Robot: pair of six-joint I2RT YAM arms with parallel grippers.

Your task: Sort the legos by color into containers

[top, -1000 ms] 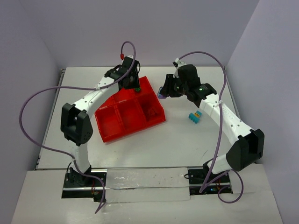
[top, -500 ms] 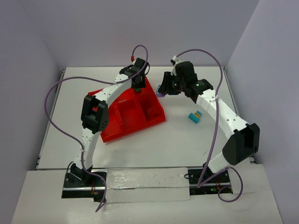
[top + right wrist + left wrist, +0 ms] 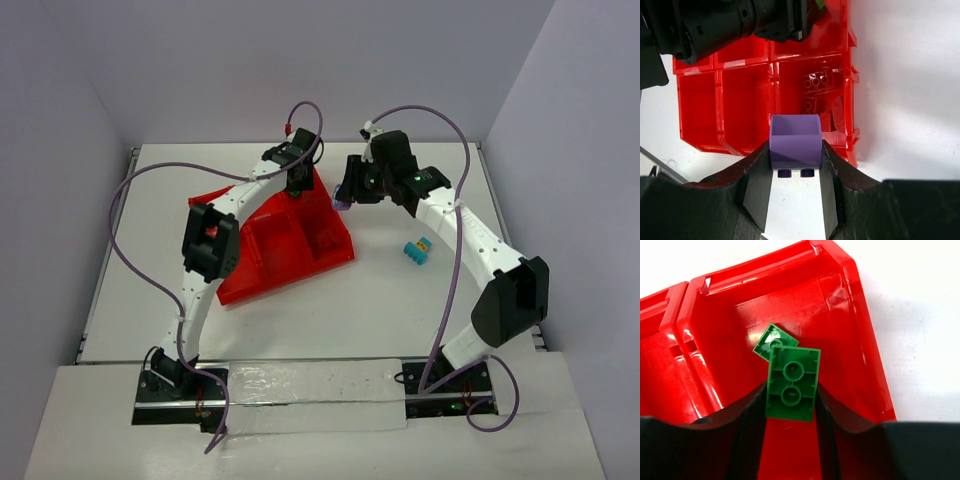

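Green lego (image 3: 792, 385) is the one to watch. The left gripper (image 3: 791, 399) has it pinched between both fingers (image 3: 752, 412), underside to the wrist camera, two round sockets showing. Just past those fingertips a second green lego (image 3: 771, 340) lies tilted on the floor of a corner compartment (image 3: 840, 310) of the red tray (image 3: 867, 355). The held piece overlaps its near corner in this view, but whether the two touch, can't tell. The gripper hangs right over that compartment, with a tray wall off to each side of the fingers.

Over to the other arm. The right gripper (image 3: 795, 167) is clamped on a purple lego (image 3: 795, 140), a chunky one squeezed between the black fingers, two studs showing on the wrist side. Ahead of and below that grip sits the tray, and the near compartment (image 3: 790, 92) in front of the fingertips holds a small heap of red legos (image 3: 815, 82). The left arm (image 3: 715, 20) fills the top corner beyond it.

From above, the two grippers are near each other at the tray's far end. The left one is over the tray, the right one just off its edge above the white table (image 3: 300, 320). Well behind the right gripper, beside its forearm, a light blue and yellow lego (image 3: 417, 250) rests on the table.
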